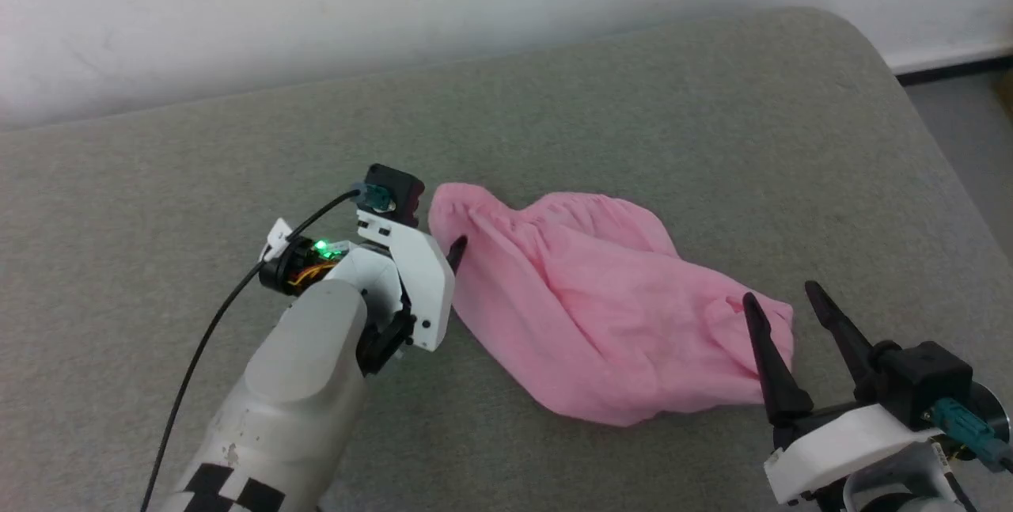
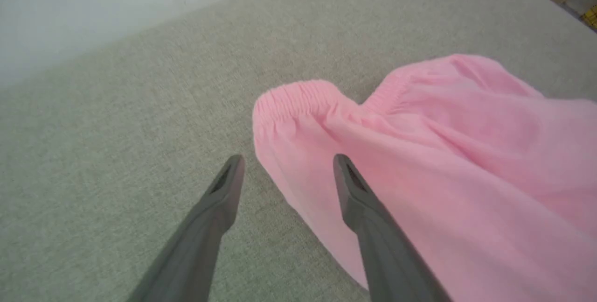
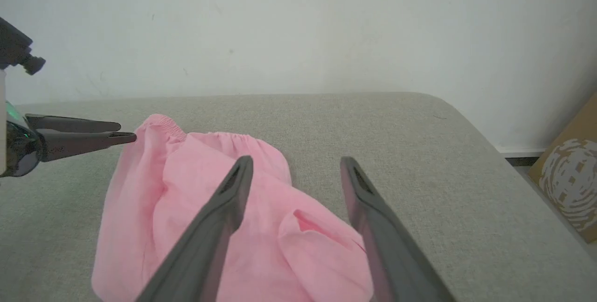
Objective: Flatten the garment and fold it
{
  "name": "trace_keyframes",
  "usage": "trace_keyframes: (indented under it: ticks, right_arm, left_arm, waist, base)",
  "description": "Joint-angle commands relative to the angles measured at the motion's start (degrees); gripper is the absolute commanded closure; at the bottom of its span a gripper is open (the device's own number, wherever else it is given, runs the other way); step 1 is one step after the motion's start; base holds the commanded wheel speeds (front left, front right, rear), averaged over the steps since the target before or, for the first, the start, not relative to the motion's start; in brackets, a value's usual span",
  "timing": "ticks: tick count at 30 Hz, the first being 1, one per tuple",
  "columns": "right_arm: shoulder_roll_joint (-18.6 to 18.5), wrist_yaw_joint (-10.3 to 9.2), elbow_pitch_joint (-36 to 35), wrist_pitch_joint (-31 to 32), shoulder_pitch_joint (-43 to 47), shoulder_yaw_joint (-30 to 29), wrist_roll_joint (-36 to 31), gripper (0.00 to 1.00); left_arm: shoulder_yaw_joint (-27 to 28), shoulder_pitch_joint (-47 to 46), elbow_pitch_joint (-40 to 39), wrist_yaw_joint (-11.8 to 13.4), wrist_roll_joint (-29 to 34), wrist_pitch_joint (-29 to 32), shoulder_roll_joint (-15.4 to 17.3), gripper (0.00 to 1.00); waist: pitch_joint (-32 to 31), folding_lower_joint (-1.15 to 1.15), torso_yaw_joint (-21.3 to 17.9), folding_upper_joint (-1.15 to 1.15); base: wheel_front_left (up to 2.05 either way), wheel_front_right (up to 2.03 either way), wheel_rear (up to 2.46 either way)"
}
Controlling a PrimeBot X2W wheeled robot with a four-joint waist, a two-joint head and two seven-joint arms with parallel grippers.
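The garment, pink shorts, lies crumpled on a grey-green cushioned surface. Its gathered waistband points toward the wall. My left gripper is open at the garment's left edge, just below the waistband. In the left wrist view one finger is over the pink cloth and the other finger is over bare cushion. My right gripper is open at the garment's right end, its fingers straddling a cloth fold. Neither gripper holds anything. The left gripper also shows beside the waistband in the right wrist view.
A white wall runs behind the cushion. The cushion's rounded right edge drops to a grey floor. A cardboard box stands on the floor at the right. Bare cushion surrounds the garment.
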Motion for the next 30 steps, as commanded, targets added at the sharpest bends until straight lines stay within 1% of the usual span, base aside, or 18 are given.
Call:
trace_keyframes:
  ticks: [1,4,7,8,9,11,14,17,21,24,26,30]
  right_arm:
    - [0.11,-0.04,0.3,-0.37,-0.66,0.09,0.41,0.0]
    - [0.11,-0.04,1.1,-0.8,-1.1,0.07,1.02,0.0]
    - [0.11,-0.04,1.72,-1.32,-1.29,-0.14,1.41,0.0]
    - [0.11,-0.04,1.84,-1.44,-1.33,-0.13,1.49,0.0]
    - [0.11,-0.04,1.97,-1.46,-1.33,-0.18,1.46,0.0]
    - [0.11,-0.04,2.18,-1.49,-1.34,-0.66,1.57,0.0]
    - [0.11,-0.04,2.43,-1.42,-1.12,-1.49,1.59,0.0]
    - [0.11,-0.04,2.47,-1.42,-0.63,-1.96,1.68,0.0]
    - [0.11,-0.04,2.09,-1.0,0.5,-2.47,1.26,0.0]
    - [0.11,-0.04,1.4,-0.52,1.71,-3.01,0.77,0.0]
    - [0.11,-0.04,0.73,-0.12,2.9,-3.6,0.67,0.0]
    - [0.11,-0.04,-0.6,0.74,4.57,-3.62,0.41,0.0]
  left_arm:
    - [-0.85,-1.03,1.28,-0.37,-0.29,0.8,0.45,0.0]
    - [-3.93,-3.5,6.48,-0.37,-1.5,4.64,0.43,0.0]
    - [-6.78,-4.27,10.37,-0.38,-3.81,8.23,-0.56,0.0]
    - [-8.07,-4.04,11.27,-0.38,-4.74,9.82,-0.92,0.25]
    - [-9.11,-3.83,11.79,-0.38,-5.78,10.94,-1.16,0.59]
    - [-10.92,-3.78,11.61,-0.38,-7.16,10.5,-1.11,1.0]
    - [-11.97,-3.76,10.47,-0.38,-8.11,5.3,0.09,1.0]
    - [-11.46,-3.41,8.82,0.08,-7.81,-1.8,2.03,1.0]
    - [-8.83,-0.34,5.01,3.24,-8.54,-8.9,5.09,1.0]
    - [-5.34,5.38,-0.41,6.99,-10.68,-12.52,8.13,1.0]
    - [-3.04,10.61,-5.17,10.18,-12.03,-13.72,10.42,1.0]
    - [0.62,23.86,-16.65,17.15,-14.63,-12.42,14.84,1.0]
  waist:
    - [2.67,-0.01,-2.97,0.0]
    - [3.39,-0.01,-3.77,0.0]
    - [3.47,-0.01,-4.16,0.0]
    - [3.42,-0.01,-4.29,0.0]
    - [3.31,-0.01,-4.35,0.0]
    - [3.04,-0.01,-4.15,0.0]
    - [2.19,-0.01,-3.09,0.0]
    - [0.89,-0.01,-1.25,0.0]
    - [-1.4,-0.01,2.01,0.0]
    - [-3.36,-0.01,4.58,0.0]
    - [-4.45,-0.01,6.52,0.0]
    - [-5.87,-0.01,9.2,0.0]
  base:
    - [0.0,0.0,0.0]
    - [0.0,0.0,0.0]
    - [0.0,0.0,0.0]
    - [0.0,0.0,0.0]
    - [0.0,0.0,0.0]
    - [0.0,0.0,0.0]
    - [0.0,0.0,0.0]
    - [0.0,0.0,0.0]
    - [0.0,0.0,0.0]
    - [0.0,0.0,0.0]
    - [0.0,0.0,0.0]
    - [0.0,0.0,0.0]
